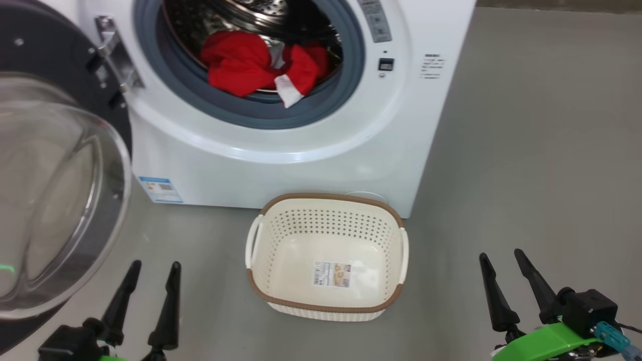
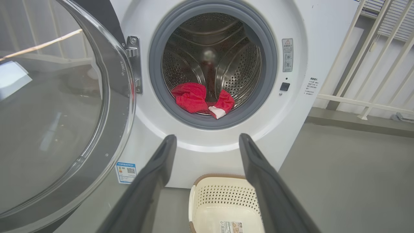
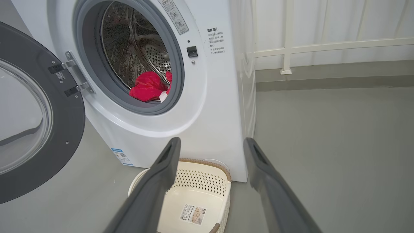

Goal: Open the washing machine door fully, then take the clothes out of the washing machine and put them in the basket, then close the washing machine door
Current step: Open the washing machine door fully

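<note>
The white washing machine (image 1: 281, 160) stands with its round door (image 1: 55, 190) swung wide open to the left. Red clothes (image 1: 261, 65) with a white cuff lie at the front of the steel drum, also seen as clothes (image 2: 200, 100) and clothes (image 3: 148, 87). The cream basket (image 1: 326, 303) sits on the floor in front of the machine, with nothing but a sticker inside. My left gripper (image 1: 153, 273) is open at the lower left, near the door's glass. My right gripper (image 1: 501, 260) is open at the lower right, clear of the basket.
Grey floor (image 1: 526, 150) spreads to the right of the machine. A white railing (image 3: 323, 48) runs along the wall behind. The open door (image 2: 58, 113) takes up the space at my left. The basket (image 2: 226, 200) lies just below the drum opening.
</note>
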